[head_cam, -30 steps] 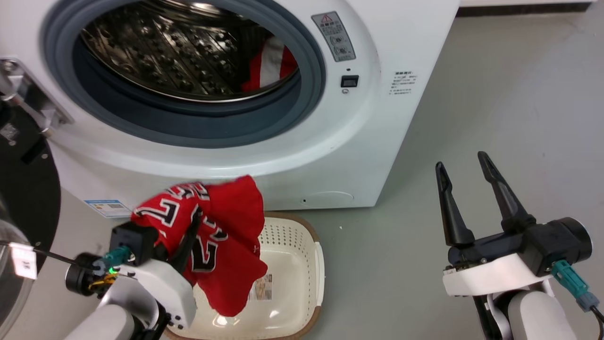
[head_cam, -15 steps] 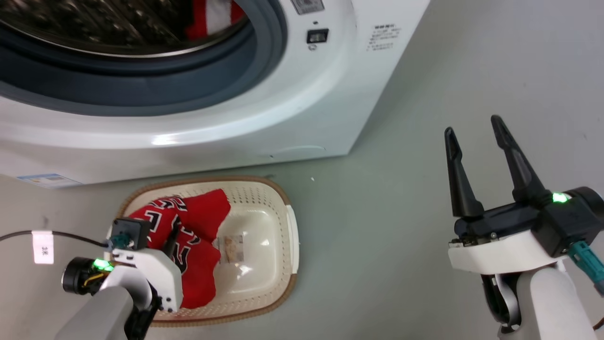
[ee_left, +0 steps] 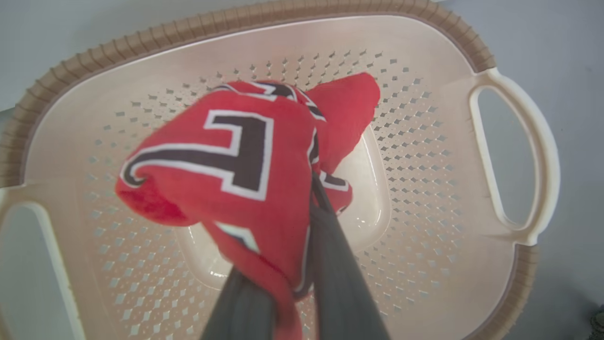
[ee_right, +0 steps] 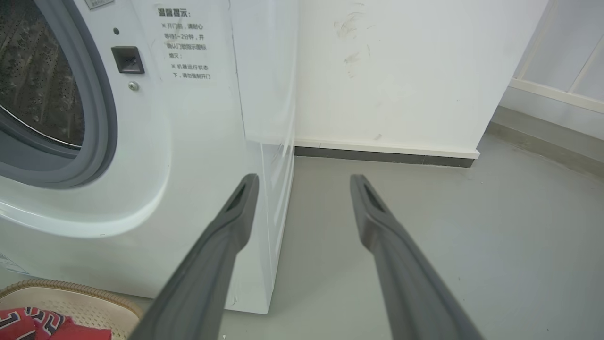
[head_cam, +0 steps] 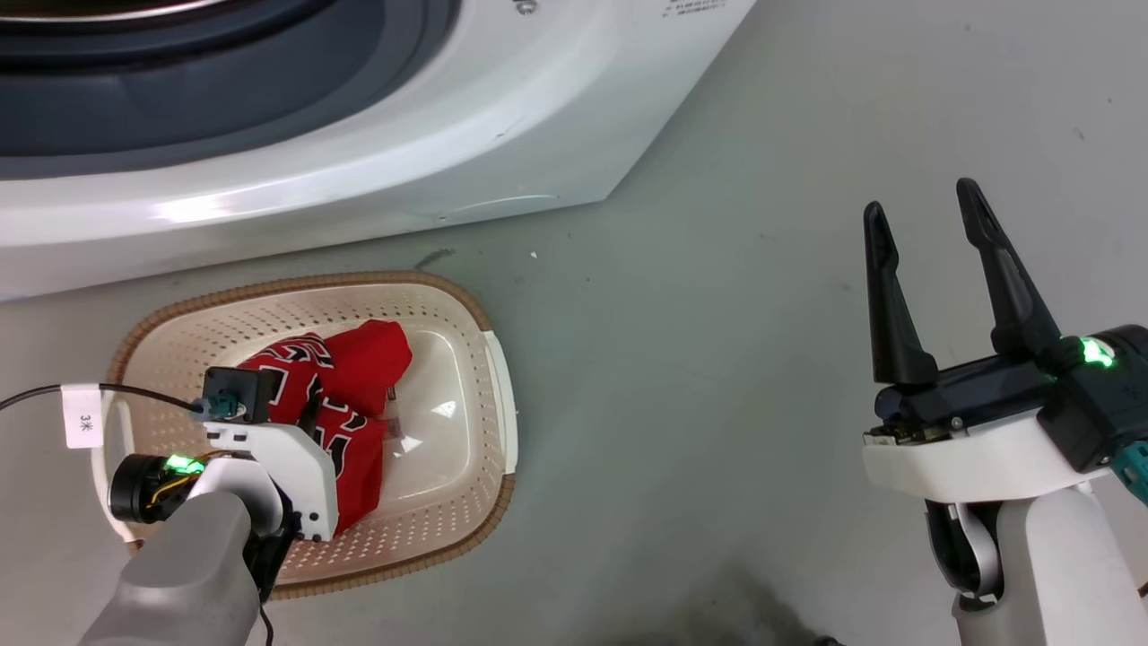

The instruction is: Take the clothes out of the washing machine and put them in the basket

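A red garment with black-and-white numbers (head_cam: pixel 368 359) lies bunched in the cream basket (head_cam: pixel 269 283), which stands on the floor before the white washing machine (head_cam: pixel 359 144). My left gripper (head_cam: pixel 311 420) reaches down into the basket and is shut on this garment (ee_left: pixel 226 156), the cloth pinched between its dark fingers (ee_left: pixel 337 264) above the basket's base (ee_left: pixel 373 208). My right gripper (head_cam: pixel 922 205) hovers open over bare floor at the right, well clear of the basket. In the right wrist view the right gripper (ee_right: pixel 304 180) points past the machine's corner (ee_right: pixel 198 132), with basket (ee_right: pixel 71 289) and garment (ee_right: pixel 28 326) at the lower left.
Grey floor (head_cam: pixel 700 359) stretches to the right of the basket and the machine. A white wall with a dark skirting strip (ee_right: pixel 382 157) stands behind the machine. A tagged cable (head_cam: pixel 82 416) trails from my left wrist over the basket's left end.
The head camera has tilted down, so the drum has mostly left the picture. My left gripper has lowered the red garment from above the basket into it. The right gripper stays open.
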Tool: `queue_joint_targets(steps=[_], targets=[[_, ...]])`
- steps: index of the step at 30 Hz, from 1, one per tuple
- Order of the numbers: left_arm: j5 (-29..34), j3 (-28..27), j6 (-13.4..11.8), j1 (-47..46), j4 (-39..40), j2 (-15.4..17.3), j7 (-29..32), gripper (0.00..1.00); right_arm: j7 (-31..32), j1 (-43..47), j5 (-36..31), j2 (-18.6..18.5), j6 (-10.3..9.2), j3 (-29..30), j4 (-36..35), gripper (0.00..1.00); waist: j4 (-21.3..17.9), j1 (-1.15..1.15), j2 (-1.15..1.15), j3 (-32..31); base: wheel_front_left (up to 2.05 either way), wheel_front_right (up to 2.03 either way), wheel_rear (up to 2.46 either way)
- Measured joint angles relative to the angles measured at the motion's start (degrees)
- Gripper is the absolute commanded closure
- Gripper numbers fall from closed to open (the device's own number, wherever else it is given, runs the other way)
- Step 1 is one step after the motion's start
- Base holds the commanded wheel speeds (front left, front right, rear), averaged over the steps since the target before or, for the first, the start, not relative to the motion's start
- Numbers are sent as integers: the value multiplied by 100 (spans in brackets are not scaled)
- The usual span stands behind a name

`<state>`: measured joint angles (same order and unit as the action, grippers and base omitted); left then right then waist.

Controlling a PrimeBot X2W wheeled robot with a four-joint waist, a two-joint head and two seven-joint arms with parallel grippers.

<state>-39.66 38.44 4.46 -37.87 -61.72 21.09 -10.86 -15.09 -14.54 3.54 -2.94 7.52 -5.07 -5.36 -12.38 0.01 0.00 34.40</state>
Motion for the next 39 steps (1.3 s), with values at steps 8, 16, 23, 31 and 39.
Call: queue_joint_targets(steps=[8,16,23,31,39], targets=[[-25,74,119,-259,-708,-177,-133,0,0,-70,20,0,0,-29,-3,0,-108,0,0,173,0,0,0],[-38,70,162,-245,-924,-292,-344,0,0,-67,-5,1,0,-42,127,0,-38,0,0,-68,0,0,0],[-137,-69,207,-62,-832,-385,-404,0,0,-41,-49,1,0,-48,214,0,98,0,0,-493,0,0,0],[-2,-749,-22,396,286,-209,-420,0,0,79,-69,2,0,33,318,0,309,-1,0,-980,0,0,0],[553,-1427,-325,896,1630,-58,-420,0,0,182,-57,2,0,80,372,0,415,-1,0,-1300,0,0,0]])
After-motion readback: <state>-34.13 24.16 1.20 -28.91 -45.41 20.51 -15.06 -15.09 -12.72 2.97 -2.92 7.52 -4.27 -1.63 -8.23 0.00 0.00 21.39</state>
